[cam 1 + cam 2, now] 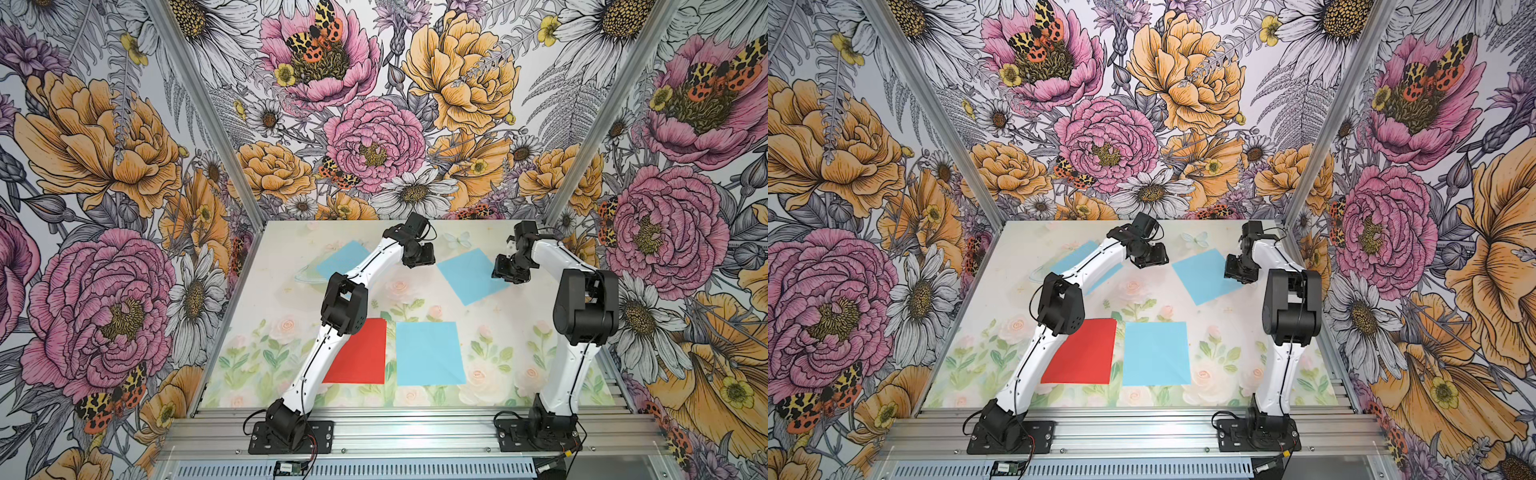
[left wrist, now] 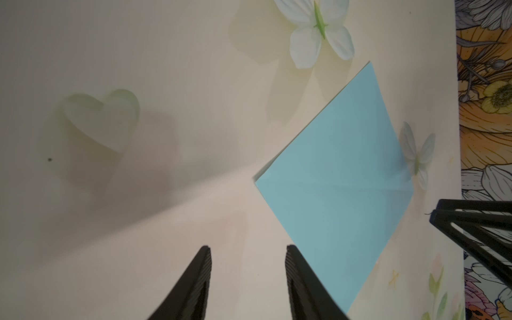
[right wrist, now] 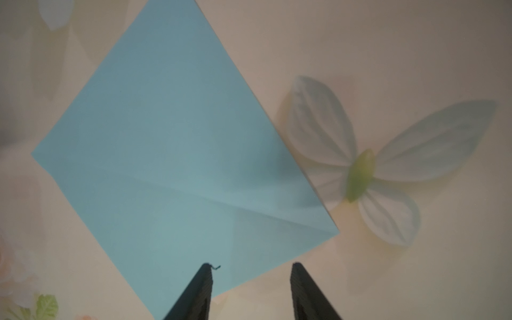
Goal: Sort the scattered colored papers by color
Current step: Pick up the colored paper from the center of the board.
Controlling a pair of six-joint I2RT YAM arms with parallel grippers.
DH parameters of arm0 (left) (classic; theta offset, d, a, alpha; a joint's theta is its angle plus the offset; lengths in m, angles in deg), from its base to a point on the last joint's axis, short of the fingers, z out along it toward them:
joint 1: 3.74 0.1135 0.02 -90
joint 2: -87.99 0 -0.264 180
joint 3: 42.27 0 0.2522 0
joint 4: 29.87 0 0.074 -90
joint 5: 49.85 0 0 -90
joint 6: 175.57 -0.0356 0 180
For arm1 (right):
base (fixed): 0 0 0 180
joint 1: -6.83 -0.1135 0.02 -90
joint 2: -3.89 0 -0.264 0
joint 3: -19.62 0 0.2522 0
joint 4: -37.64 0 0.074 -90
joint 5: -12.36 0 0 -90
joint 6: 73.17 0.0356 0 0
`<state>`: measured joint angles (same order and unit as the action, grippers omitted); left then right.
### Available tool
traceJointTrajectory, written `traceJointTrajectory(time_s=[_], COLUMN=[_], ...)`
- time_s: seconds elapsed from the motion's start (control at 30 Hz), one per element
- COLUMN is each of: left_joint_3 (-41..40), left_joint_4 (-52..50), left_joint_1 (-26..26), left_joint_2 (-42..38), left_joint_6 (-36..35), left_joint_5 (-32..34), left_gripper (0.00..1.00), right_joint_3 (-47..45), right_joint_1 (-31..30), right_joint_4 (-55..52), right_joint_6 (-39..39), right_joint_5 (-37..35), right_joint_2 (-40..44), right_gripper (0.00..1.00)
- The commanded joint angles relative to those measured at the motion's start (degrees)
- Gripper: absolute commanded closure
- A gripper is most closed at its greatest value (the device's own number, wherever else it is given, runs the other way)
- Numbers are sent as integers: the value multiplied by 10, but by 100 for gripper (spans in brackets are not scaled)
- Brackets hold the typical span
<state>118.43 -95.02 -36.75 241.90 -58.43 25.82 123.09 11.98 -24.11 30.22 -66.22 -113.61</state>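
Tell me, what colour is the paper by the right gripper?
Light blue; the paper shows best in the right wrist view.

readable text: none
colored papers point(image 1: 430, 353): plain, no print
small black box point(image 1: 291, 468): label too small to read

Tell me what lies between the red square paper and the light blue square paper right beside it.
Nothing but a narrow strip of floral-printed tabletop; the red square paper and light blue square paper lie apart, as both top views show.

Bright, even top views, stretched at edges; dim, soft wrist views, grey shadow across tabletop point(image 2: 124, 194).
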Motion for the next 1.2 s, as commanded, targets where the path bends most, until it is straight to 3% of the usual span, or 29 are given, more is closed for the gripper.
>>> traceJointTrajectory(time_s=[0.0, 0.67, 1.03, 1.17], left_joint_3=[42, 129, 136, 135], left_joint_4=[-6, -5, -6, -5], left_joint_1=[-6, -38, -52, -51], left_joint_2=[22, 126, 127, 108], left_joint_6=[20, 81, 89, 58], left_joint_5=[-18, -30, 66, 121], left_gripper=[53, 52, 52, 52], right_joint_3=[24, 73, 47, 46], right_joint_1=[8, 12, 14, 16], right_joint_4=[0, -2, -2, -2], right_joint_6=[-6, 28, 16, 15], right_joint_5=[19, 71, 72, 77], right_joint_2=[-27, -105, -93, -93], right_gripper=[52, 57, 57, 57])
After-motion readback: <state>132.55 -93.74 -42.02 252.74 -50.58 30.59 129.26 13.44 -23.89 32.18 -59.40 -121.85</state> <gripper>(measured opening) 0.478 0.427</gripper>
